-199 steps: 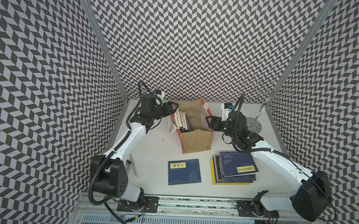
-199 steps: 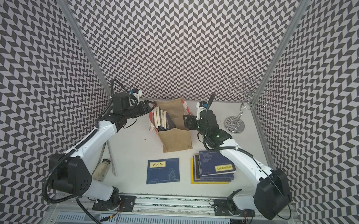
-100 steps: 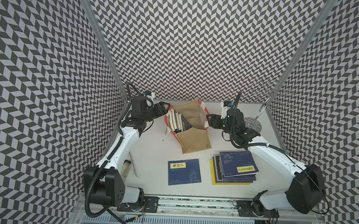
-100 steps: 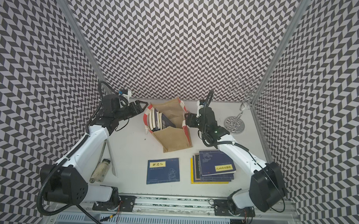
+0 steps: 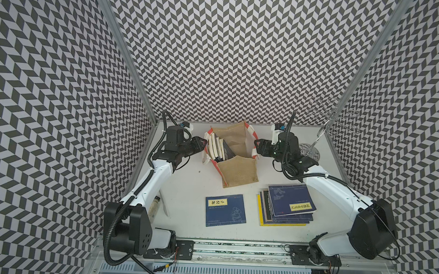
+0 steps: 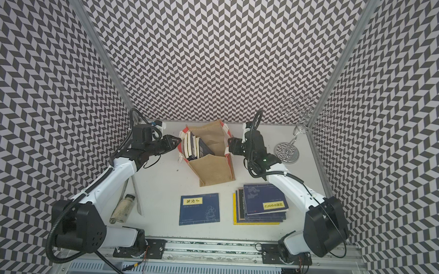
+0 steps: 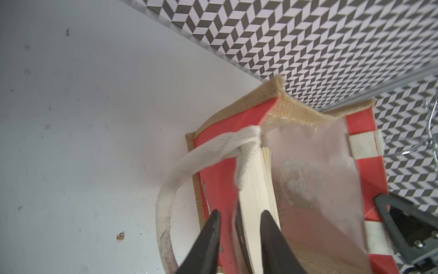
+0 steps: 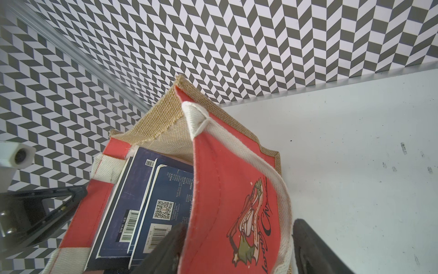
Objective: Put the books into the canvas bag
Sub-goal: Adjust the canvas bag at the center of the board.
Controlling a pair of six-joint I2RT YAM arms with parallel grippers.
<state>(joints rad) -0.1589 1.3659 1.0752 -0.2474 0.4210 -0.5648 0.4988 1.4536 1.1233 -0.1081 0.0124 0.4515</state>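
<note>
The canvas bag (image 5: 237, 169) stands open at the back middle, tan with red faces, and several books (image 5: 218, 147) stand upright along its left side. A single navy book (image 5: 225, 209) lies flat at the front, and a stack of books (image 5: 286, 205) lies to its right. My left gripper (image 5: 204, 144) is at the bag's left wall. In the left wrist view it (image 7: 240, 220) is closing on the red wall and the outermost book's page edge. My right gripper (image 8: 237, 237) is open and straddles the right red wall and white handle (image 8: 272, 180).
A wire glass rack (image 5: 312, 151) stands at the back right, close behind my right arm. A small bottle (image 6: 122, 208) and a flat metal strip (image 6: 137, 197) lie under my left arm by the left wall. The patterned back wall is just behind the bag.
My left gripper drew out of the bag to the left, then came back to its left wall and narrowed its jaws. The bag's mouth spread leftward. The right gripper stayed at the right wall.
</note>
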